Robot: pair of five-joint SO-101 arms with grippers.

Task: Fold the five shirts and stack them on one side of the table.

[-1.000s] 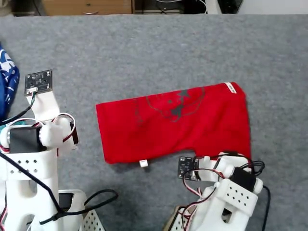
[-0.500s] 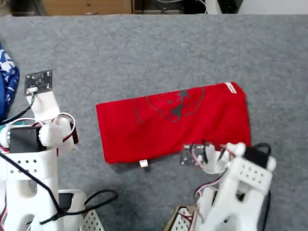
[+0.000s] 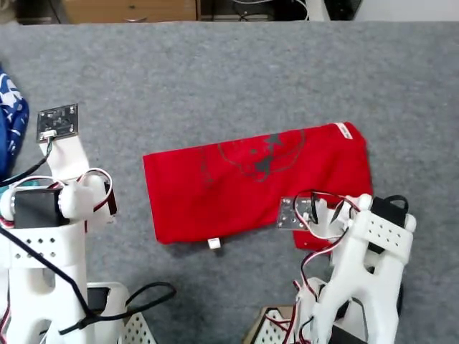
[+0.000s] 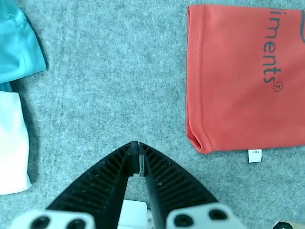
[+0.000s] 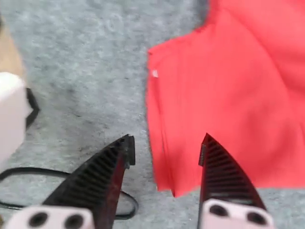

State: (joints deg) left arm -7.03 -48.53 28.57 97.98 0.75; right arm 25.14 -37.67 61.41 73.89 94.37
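A red shirt (image 3: 251,183) with a dark print lies folded lengthwise across the middle of the grey table. My right arm (image 3: 369,240) stands over its near right corner. In the right wrist view, my right gripper (image 5: 167,140) is open just above the red shirt (image 5: 228,95), whose hem edge runs between the fingers. My left arm (image 3: 54,204) rests at the table's left side. Its gripper (image 4: 138,160) is shut on nothing over bare felt, a short way from the red shirt (image 4: 243,81) and its folded end.
A blue patterned shirt (image 3: 11,107) lies at the table's left edge. A teal shirt (image 4: 16,43) and a white one (image 4: 9,143) lie by the left gripper. A black cable (image 5: 71,191) runs near the right arm's base. Wooden furniture (image 3: 129,10) stands behind the table.
The right arm has lifted slightly over the red shirt's near right corner. The left arm and the shirt's main body have not moved.
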